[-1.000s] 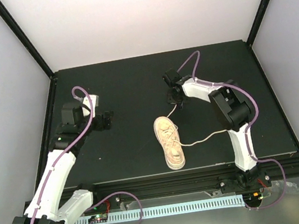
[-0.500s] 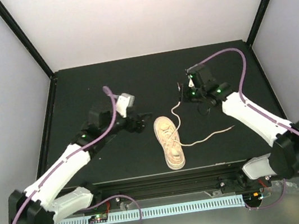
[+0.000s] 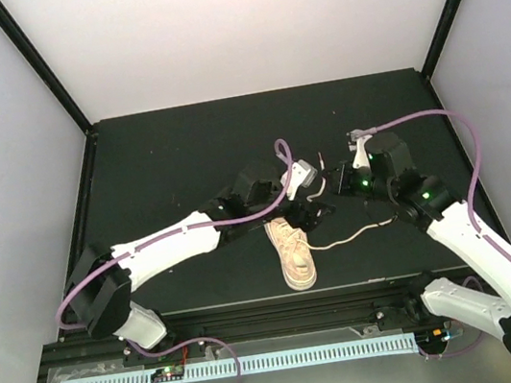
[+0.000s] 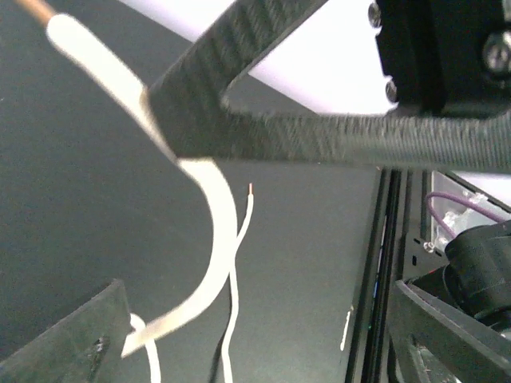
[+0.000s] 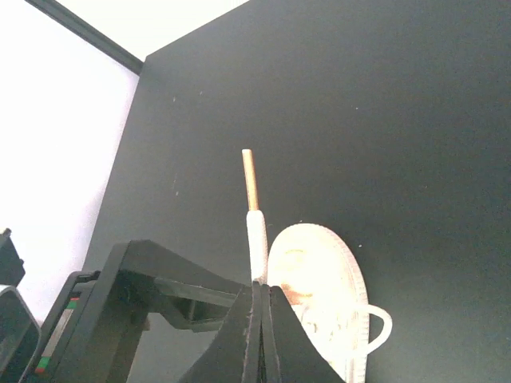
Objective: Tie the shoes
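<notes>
The beige-pink shoe [image 3: 292, 250] lies on the black table, toe toward the back; it also shows in the right wrist view [image 5: 321, 297]. My right gripper [image 3: 330, 179] is shut on one off-white lace [image 5: 255, 231] and holds it above the toe, with the tan tip [image 5: 251, 177] poking up past the closed fingers. My left gripper [image 3: 319, 195] is open right beside it. In the left wrist view the held lace [image 4: 209, 239] runs between its two wide-apart fingers [image 4: 319, 136]. The other lace [image 3: 359, 230] lies slack on the table to the shoe's right.
The black mat's front edge and the metal rail [image 3: 349, 288] run just in front of the shoe's heel. The left arm [image 3: 167, 244] stretches across the table's middle. White walls enclose the back and both sides.
The left arm has swung in toward the right one above the shoe's toe. The right gripper carried its lace end to the right and nearer; the left gripper reached across to the held lace.
</notes>
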Controlling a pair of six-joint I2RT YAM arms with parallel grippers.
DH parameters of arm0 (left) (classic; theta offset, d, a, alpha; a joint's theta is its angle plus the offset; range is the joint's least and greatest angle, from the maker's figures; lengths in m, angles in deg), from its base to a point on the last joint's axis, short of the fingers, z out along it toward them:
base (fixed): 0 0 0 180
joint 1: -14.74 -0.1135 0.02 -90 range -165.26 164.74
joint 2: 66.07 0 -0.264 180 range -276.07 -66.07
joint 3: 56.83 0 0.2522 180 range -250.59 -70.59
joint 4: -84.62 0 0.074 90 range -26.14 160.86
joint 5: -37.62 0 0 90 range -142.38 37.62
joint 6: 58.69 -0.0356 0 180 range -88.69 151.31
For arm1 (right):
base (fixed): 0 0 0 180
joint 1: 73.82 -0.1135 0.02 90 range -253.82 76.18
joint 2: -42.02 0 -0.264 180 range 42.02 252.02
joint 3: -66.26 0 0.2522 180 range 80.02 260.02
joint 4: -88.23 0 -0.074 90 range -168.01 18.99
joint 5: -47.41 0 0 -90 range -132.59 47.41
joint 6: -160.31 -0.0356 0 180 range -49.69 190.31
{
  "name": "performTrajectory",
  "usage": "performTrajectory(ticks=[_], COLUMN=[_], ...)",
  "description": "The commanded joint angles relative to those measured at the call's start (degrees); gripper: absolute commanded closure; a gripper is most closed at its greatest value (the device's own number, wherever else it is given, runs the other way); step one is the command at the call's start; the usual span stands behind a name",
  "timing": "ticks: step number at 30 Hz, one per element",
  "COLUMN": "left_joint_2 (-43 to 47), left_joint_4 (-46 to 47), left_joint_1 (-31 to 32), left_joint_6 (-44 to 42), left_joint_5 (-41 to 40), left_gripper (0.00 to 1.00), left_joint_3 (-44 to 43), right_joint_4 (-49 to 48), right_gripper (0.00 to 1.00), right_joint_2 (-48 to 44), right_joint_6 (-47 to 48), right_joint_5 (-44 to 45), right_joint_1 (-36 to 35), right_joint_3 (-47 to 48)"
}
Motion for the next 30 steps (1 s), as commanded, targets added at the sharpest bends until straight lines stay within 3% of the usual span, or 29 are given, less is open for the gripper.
performTrajectory(ticks=[1,9,20,25,30], left_joint_2=[-2.41,-5.35,-5.97,-6.38,-6.99], left_joint_4=[4.21,4.75,7.81,11.07,12.55], left_joint_1=[1.30,2.07,2.20,2.20,2.18], left_joint_6=[-1.32,-1.36,-0.71,0.87,1.60], left_joint_5=[-1.59,-3.68,-5.99,-4.68,-5.02], left_gripper=[0.14,0.49,0.50,0.58,0.54], left_joint_3=[-3.72,-4.50,-0.50,1.26,2.80], right_joint_4=[2.10,2.29,3.04,3.27,3.73], right_gripper=[0.98,0.98,0.98,0.98,0.98], right_joint_2=[-2.33,-5.23,-6.86,-6.58,-6.82], right_joint_6=[-1.72,-2.81,-3.45,-3.68,-3.75], right_joint_5=[-2.35,-3.04,-1.28,-0.95,-0.06], right_joint_1=[-0.20,-0.21,-0.20,-0.20,-0.20], right_joint_3=[-1.62,-2.00,3.22,4.02,5.38])
